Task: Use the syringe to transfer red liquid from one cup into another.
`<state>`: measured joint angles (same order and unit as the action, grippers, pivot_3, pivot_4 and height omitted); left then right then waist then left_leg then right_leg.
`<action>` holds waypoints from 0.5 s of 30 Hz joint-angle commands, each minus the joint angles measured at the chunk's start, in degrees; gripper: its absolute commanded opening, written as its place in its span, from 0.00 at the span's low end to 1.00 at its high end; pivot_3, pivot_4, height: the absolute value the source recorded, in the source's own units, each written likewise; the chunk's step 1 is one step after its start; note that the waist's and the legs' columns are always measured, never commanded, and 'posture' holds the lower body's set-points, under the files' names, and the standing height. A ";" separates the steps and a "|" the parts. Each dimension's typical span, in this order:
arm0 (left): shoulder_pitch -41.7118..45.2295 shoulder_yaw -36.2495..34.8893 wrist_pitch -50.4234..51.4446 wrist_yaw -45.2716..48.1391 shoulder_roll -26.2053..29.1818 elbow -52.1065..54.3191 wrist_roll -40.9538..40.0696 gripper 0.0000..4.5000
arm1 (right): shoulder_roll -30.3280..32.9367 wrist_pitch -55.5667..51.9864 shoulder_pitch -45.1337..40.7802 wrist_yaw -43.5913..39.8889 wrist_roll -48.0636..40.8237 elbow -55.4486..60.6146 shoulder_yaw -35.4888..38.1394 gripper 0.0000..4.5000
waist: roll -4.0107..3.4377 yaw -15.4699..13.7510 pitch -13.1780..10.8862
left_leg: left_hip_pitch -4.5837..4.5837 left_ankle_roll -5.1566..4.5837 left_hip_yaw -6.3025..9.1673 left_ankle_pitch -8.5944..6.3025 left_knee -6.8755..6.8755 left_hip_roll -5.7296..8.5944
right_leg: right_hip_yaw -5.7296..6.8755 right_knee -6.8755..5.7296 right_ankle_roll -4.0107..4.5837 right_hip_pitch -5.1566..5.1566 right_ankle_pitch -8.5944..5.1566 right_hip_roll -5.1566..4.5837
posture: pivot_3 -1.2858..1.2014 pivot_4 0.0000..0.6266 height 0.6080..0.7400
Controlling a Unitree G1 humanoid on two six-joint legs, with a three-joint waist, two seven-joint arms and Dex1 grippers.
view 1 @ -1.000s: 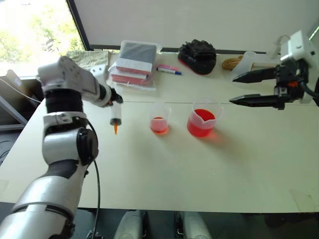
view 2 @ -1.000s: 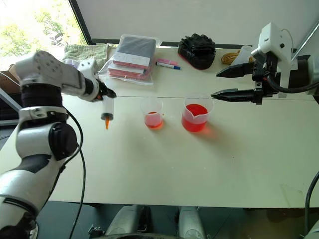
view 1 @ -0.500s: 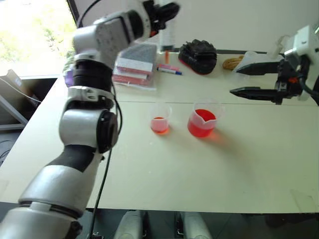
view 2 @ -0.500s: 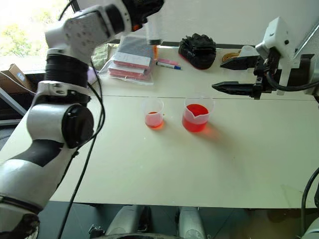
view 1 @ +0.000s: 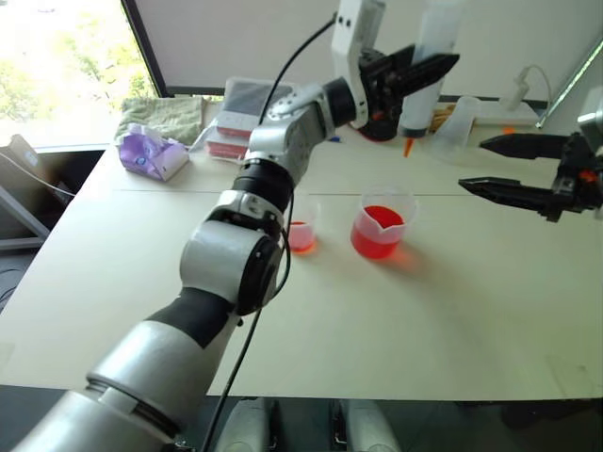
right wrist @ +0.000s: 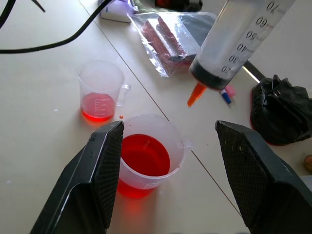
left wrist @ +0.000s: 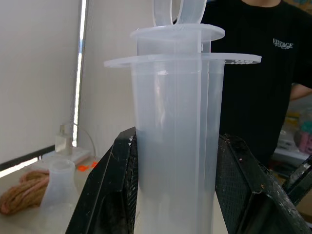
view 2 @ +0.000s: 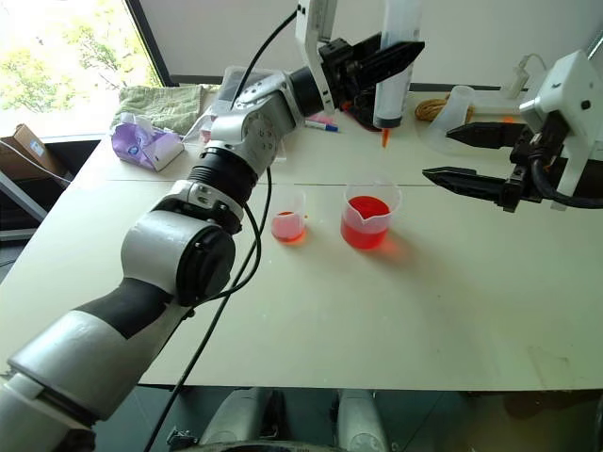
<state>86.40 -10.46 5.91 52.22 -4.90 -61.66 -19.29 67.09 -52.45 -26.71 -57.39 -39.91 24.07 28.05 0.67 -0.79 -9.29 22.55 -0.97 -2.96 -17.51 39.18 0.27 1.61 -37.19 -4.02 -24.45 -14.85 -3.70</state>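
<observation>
Indoors, pale table (view 2: 452, 311) by a window (view 2: 57, 56); left tool (view 2: 382, 58) pinches syringe (view 2: 396, 66), right tool (view 2: 450, 155) spread.

Syringe (view 2: 398, 61) upright above beaker (view 2: 370, 217); cup (view 2: 288, 217) beside.

Head stereo pair looks forward-down over the table (view 1: 490, 311). Left wrist cam sits tight on the syringe (left wrist: 175, 141), facing level. Right wrist cam looks down; shares both cups and syringe tip with the head views.
</observation>
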 commanded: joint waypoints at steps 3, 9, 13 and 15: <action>-5.71 6.09 -3.60 -3.46 -2.35 9.93 4.97 0.39 | 0.10 -0.32 1.19 2.55 -2.09 2.45 3.41 0.69 | 0.00 0.00 0.00 | 0.00 0.00 0.01 0.00 0.00 0.00 | -0.02 0.00 0.00 0.00 0.00 0.00 | 0.52 0.24 1.00; -13.03 11.05 -6.64 -13.30 -4.18 17.58 10.86 0.39 | 0.09 0.16 0.89 4.16 -3.50 2.38 2.44 0.69 | -0.01 0.00 0.00 | -0.02 0.00 0.02 0.00 -0.02 -0.03 | -0.04 -0.01 0.00 0.00 0.00 0.00 | 0.52 0.24 1.00; -16.40 13.06 -5.24 -19.40 -5.12 22.31 13.27 0.39 | 0.35 0.48 0.75 4.56 -4.11 2.13 1.91 0.69 | -0.01 -0.03 0.00 | -0.01 -0.02 0.02 -0.01 -0.01 -0.02 | -0.05 0.01 0.00 0.01 0.00 -0.03 | 0.52 0.24 1.00; -18.67 14.06 -3.80 -20.96 -5.59 25.70 13.73 0.39 | 0.40 0.69 0.59 4.68 -4.35 1.99 1.52 0.69 | -0.01 -0.03 0.01 | 0.00 -0.02 0.03 -0.01 -0.01 -0.03 | -0.05 0.01 0.00 0.00 0.00 -0.02 | 0.52 0.24 1.00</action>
<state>67.89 2.53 1.55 32.77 -9.95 -40.25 -6.10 66.72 -52.81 -25.03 -53.10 -43.62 25.65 28.88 0.66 -0.82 -9.28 22.54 -0.99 -2.94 -17.53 39.17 0.25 1.56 -37.18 -4.01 -24.44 -14.85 -3.72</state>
